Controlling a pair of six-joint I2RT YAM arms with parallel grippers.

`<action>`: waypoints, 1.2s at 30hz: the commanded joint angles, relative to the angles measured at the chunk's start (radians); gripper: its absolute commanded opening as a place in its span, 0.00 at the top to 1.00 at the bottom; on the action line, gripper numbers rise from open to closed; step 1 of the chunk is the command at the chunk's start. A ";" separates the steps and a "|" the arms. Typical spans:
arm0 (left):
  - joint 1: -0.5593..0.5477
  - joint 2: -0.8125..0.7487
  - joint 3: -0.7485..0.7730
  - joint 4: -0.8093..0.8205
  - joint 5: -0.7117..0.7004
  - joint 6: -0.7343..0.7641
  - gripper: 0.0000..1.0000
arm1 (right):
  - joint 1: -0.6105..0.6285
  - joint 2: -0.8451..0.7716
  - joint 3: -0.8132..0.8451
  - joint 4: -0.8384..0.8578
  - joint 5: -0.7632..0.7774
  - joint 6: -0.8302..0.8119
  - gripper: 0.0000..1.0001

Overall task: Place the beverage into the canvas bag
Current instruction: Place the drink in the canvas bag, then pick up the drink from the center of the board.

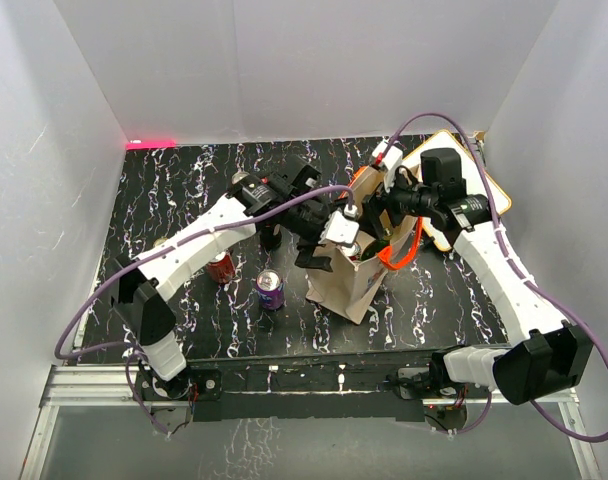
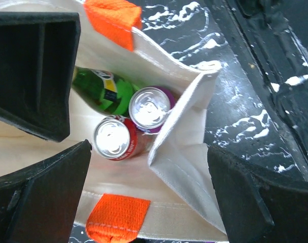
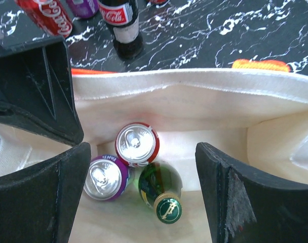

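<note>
The beige canvas bag stands upright on the black marbled table, its mouth open. Inside it lie a red can, a purple can and a green bottle; the right wrist view shows the same red can, purple can and green bottle. My left gripper hangs open over the bag's mouth with nothing between its fingers. From the other side my right gripper also stands open above the mouth, holding nothing. The bag's orange handles hang at its rim.
On the table left of the bag stand a red can, a purple can and a dark cola bottle. A wooden board lies at the back right. White walls enclose the table on three sides.
</note>
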 commanded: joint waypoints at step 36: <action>0.354 -0.162 -0.126 0.420 -0.762 -1.137 0.25 | 0.038 0.038 0.184 0.313 0.183 0.321 0.20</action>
